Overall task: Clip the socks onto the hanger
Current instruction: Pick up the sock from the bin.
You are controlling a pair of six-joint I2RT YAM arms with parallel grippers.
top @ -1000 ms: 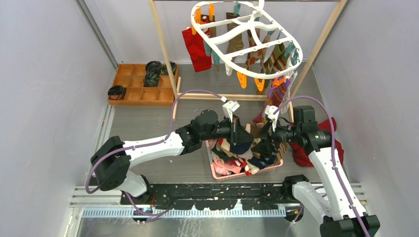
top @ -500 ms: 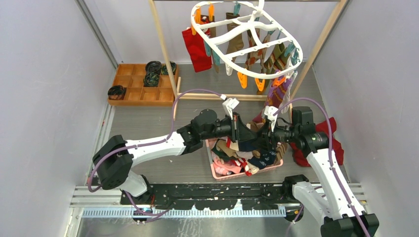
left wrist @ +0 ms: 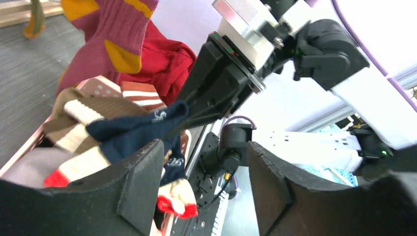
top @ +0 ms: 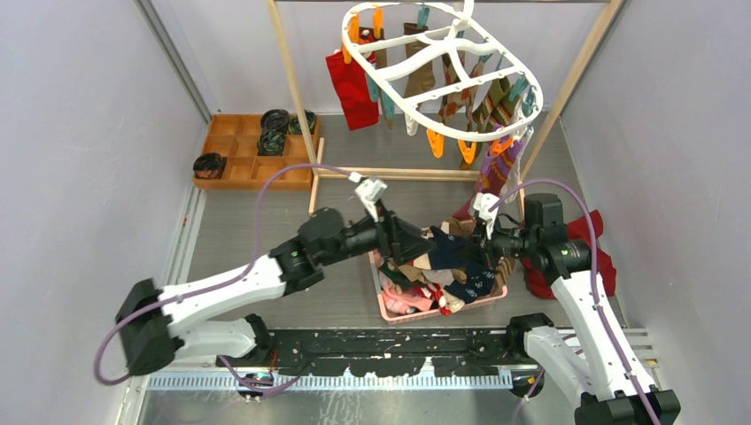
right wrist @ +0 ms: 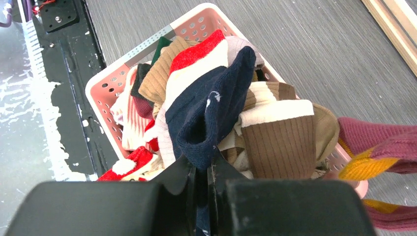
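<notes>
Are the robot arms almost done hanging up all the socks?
Not yet. Several socks already hang clipped to the hanger. The right gripper is shut on a navy sock over the pink basket, with the left gripper open beside it. That sock needs clipping, and the basket holds a heap more.

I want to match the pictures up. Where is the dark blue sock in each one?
Top external: dark blue sock in the middle, over the pink basket.
Left wrist: left of centre, sock stretched sideways.
Right wrist: centre, sock running down to the bottom edge.
Shared landmark: the pink basket, seen in all three.
</notes>
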